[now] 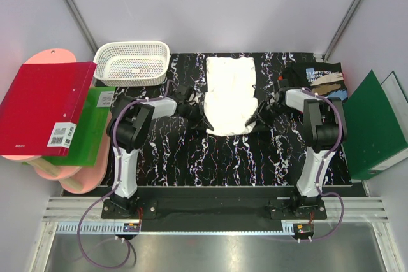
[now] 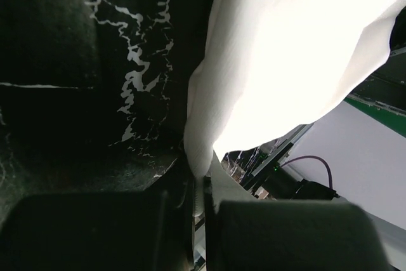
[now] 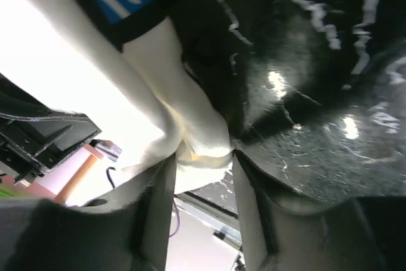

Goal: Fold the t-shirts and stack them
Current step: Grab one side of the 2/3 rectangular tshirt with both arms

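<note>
Where it lies at the middle of the table (image 1: pixel 191 157), the white shirt (image 1: pixel 231 93) is spread with its long axis running near to far; which end is the collar cannot be told. Its left edge is pinched by the left gripper (image 2: pixel 200 182), the jaws closed tight on a fold of cloth. Its right edge is between the fingers of the right gripper (image 3: pixel 203 157), which is still closing on it, the jaws about half apart with bunched cloth filling the gap. A black shirt (image 1: pixel 319 78) is seen at the far right, a basket (image 1: pixel 132 62) at the far left, and a red binder (image 1: pixel 41 106) left of the table.
</note>
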